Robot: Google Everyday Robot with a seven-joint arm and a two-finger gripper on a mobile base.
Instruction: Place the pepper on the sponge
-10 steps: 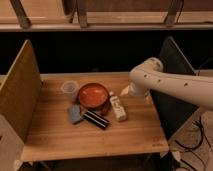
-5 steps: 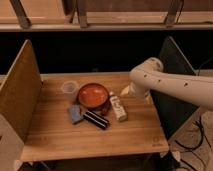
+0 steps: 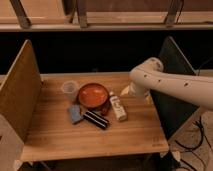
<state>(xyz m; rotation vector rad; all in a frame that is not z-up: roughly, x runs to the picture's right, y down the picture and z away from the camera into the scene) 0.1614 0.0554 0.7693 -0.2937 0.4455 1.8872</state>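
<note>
The pepper (image 3: 105,107) is a small dark-red glossy lump on the table, tucked against the front right rim of the orange bowl (image 3: 92,94). Left of it and in front of the bowl, the blue-grey sponge (image 3: 75,113) lies flat. My white arm reaches in from the right. Its gripper (image 3: 125,91) hangs well above the table, just right of the bowl and behind a pale oblong packet (image 3: 118,107). It is a short way right of and behind the pepper, and apart from it.
A black bar with pale stripes (image 3: 96,119) lies between the sponge and the packet. A clear cup (image 3: 70,89) stands left of the bowl. A wooden panel (image 3: 20,87) walls the table's left side and a dark panel (image 3: 172,75) the right.
</note>
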